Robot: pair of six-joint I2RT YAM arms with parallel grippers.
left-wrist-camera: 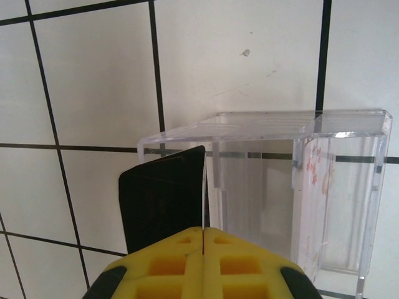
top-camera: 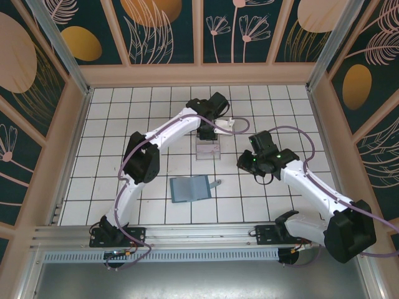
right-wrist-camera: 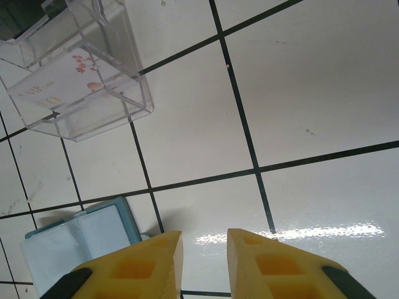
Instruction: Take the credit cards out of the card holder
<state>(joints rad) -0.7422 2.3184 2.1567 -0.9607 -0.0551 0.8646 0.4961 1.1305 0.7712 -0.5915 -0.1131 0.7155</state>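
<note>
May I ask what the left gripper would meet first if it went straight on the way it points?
Likely the clear plastic tray just ahead of the left gripper and its pinched black card; depth is unclear.

The black credit card (left-wrist-camera: 163, 199) vanishes at its 6 o'clock end behind the pinched left gripper (left-wrist-camera: 203, 233). From the right wrist, the card holder (right-wrist-camera: 93, 235) runs off-frame at 7 o'clock and the clear tray (right-wrist-camera: 128, 104) at 11 o'clock. Print on the pale card (right-wrist-camera: 59, 84) inside the tray is too small to read.
</note>
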